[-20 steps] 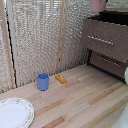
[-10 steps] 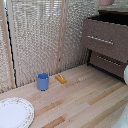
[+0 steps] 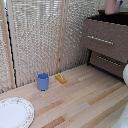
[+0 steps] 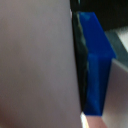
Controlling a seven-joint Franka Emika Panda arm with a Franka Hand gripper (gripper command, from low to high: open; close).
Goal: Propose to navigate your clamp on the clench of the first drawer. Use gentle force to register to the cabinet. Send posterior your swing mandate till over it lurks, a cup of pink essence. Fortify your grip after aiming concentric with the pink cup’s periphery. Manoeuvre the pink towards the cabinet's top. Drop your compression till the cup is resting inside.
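While aloft, pink cup unchanged, hand-held.

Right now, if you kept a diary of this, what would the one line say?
pink cup: over cabinet top, against blue fingertip | first drawer: open | blue cup: on table | gripper state: unclear

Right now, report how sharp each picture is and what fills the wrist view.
Exterior view: soft and low-detail, evenly lit, no strong glare; the blue cup and plate still read clearly. Wrist view: heavily blurred, filled by the pink cup pressed against a blue fingertip; no background is readable.
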